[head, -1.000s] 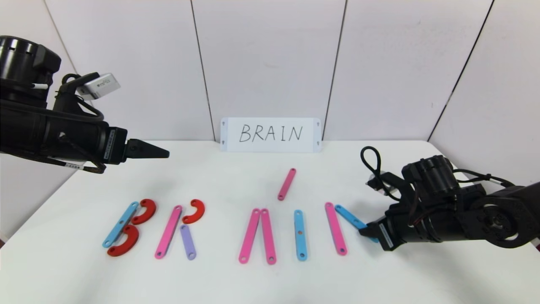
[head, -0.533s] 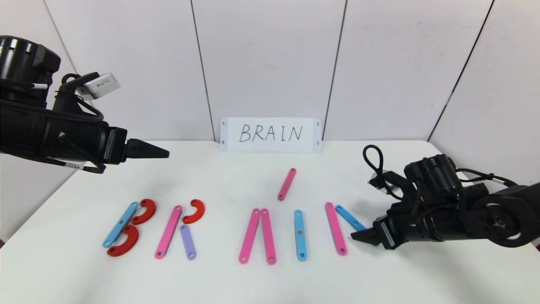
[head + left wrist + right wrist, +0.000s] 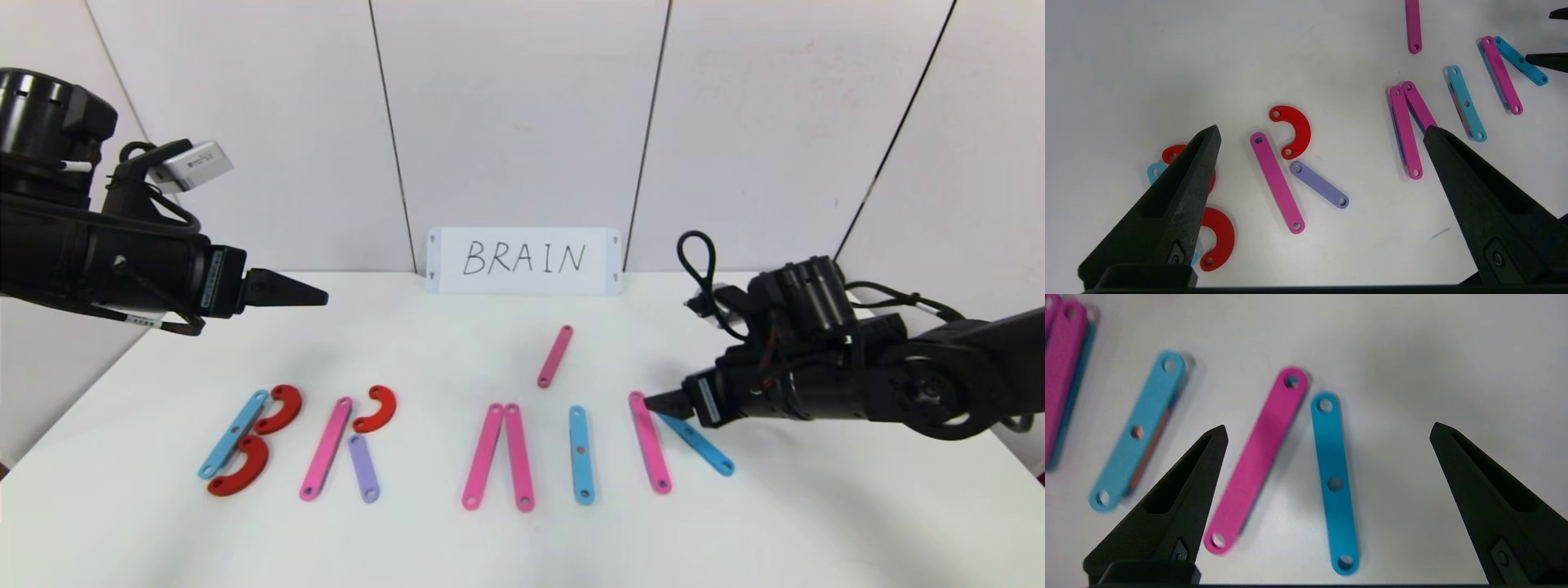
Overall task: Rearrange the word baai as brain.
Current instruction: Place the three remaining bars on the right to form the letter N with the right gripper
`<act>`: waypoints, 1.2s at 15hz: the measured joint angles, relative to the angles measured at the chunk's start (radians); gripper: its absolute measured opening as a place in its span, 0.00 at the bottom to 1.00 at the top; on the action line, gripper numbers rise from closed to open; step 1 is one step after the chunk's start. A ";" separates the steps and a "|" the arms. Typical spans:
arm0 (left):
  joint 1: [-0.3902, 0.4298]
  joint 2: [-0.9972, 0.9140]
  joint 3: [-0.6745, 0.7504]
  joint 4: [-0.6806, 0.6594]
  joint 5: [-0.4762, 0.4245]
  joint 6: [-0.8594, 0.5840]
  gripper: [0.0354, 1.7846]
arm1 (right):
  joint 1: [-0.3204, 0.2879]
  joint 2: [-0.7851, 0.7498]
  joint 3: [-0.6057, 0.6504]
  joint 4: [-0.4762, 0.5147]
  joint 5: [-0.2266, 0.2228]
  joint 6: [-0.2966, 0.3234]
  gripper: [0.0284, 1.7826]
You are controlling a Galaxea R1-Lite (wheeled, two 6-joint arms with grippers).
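Here, my right pincer (image 3: 653,401): jaws wide apart, holding nothing, hovering above the blue strip (image 3: 694,444) and pink strip (image 3: 650,442) at the row's right end.
Left pincer (image 3: 314,294): wide open too, empty, parked over the table's (image 3: 816,531) left side.
Around: letter row (image 3: 367,445) of strips and red curves; a loose pink strip (image 3: 555,355) behind it; the white card (image 3: 523,260) at the wall.
Wrist view only: another strip lies under the middle blue one (image 3: 1137,430).
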 joint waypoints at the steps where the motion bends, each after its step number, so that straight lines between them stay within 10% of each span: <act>1: 0.000 0.000 0.000 0.000 0.000 -0.001 0.97 | 0.034 0.019 -0.040 0.000 -0.039 0.046 0.97; 6: 0.000 0.000 0.000 0.000 0.001 -0.001 0.97 | 0.158 0.162 -0.233 0.001 -0.201 0.156 0.97; 18: 0.000 0.000 -0.002 -0.002 0.000 -0.003 0.97 | 0.221 0.427 -0.529 0.013 -0.251 0.210 0.97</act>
